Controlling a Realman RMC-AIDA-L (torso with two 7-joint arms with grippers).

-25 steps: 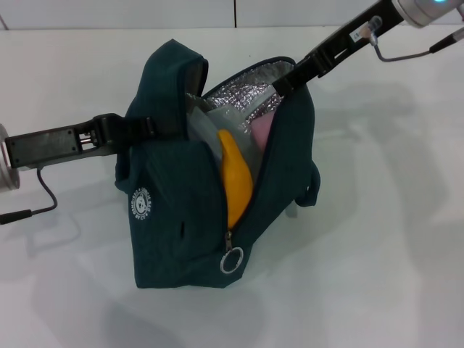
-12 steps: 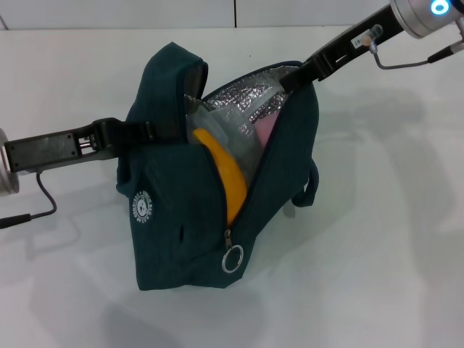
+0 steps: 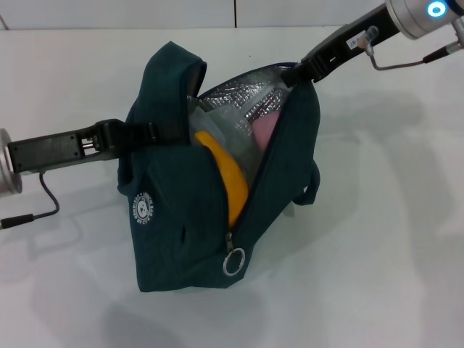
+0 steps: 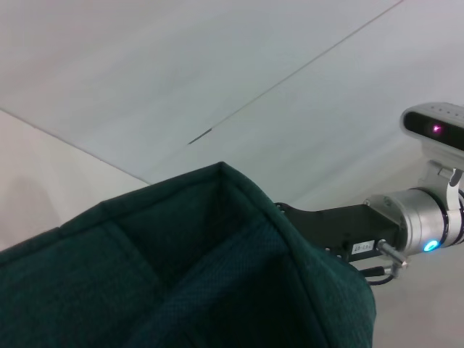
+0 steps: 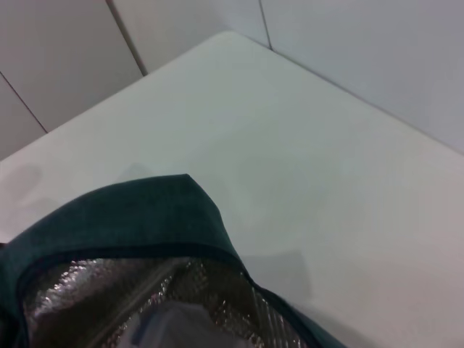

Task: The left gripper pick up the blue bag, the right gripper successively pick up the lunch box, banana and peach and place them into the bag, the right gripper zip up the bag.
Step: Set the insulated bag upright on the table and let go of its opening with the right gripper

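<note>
Blue bag (image 3: 181,210) standing mid-table (image 3: 391,239), unzipped, foil lining showing. Left gripper (image 3: 148,132) clamped on its handle; right gripper (image 3: 296,72) at the far rim, finger state impossible to tell. Inside: banana (image 3: 226,177), lunch box (image 3: 217,127), peach (image 3: 262,129).

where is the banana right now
In the head view the banana stands inside the open blue bag near the table's middle, between the bag's left wall and the peach, above the ring zipper pull.
</note>
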